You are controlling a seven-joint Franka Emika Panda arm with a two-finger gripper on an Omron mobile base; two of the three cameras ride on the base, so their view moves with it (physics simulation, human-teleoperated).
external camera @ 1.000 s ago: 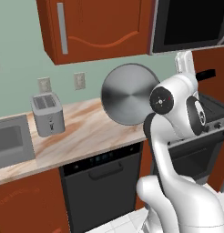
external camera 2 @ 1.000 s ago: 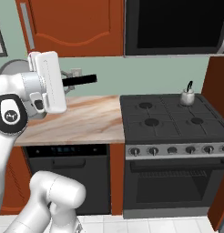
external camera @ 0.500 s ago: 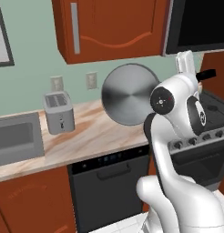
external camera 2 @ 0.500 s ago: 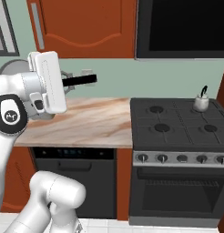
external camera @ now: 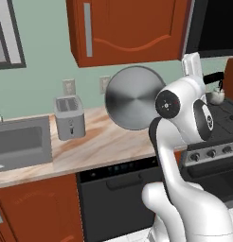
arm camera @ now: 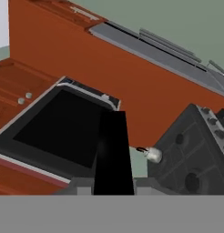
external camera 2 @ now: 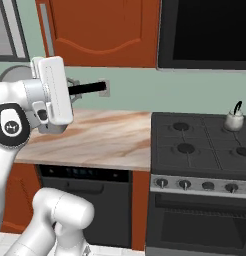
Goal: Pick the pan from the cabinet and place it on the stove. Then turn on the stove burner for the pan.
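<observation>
I have one pan (external camera: 133, 97) in my grip: my gripper (external camera 2: 70, 91) is closed tight on its dark handle (external camera 2: 87, 88), and the pan hangs in the air on edge, its round silver bottom facing back over the counter (external camera: 104, 142), well left of the stove (external camera 2: 205, 150). From my hand the handle runs straight out ahead as a black bar.

One toaster (external camera: 69, 116) stands on the counter by the one grey sink (external camera: 21, 142). One small white kettle (external camera 2: 234, 119) sits on the stove's far right corner. Three burners show on the black cooktop, with a row of knobs (external camera 2: 195, 185) along its front.

The counter is pale marbled stone over red-brown lower cabinets and a black dishwasher (external camera: 116, 198). The wall is pale green, with the wall cabinet (external camera: 130, 28) closed above and a black microwave (external camera 2: 205, 32) over the stove.
</observation>
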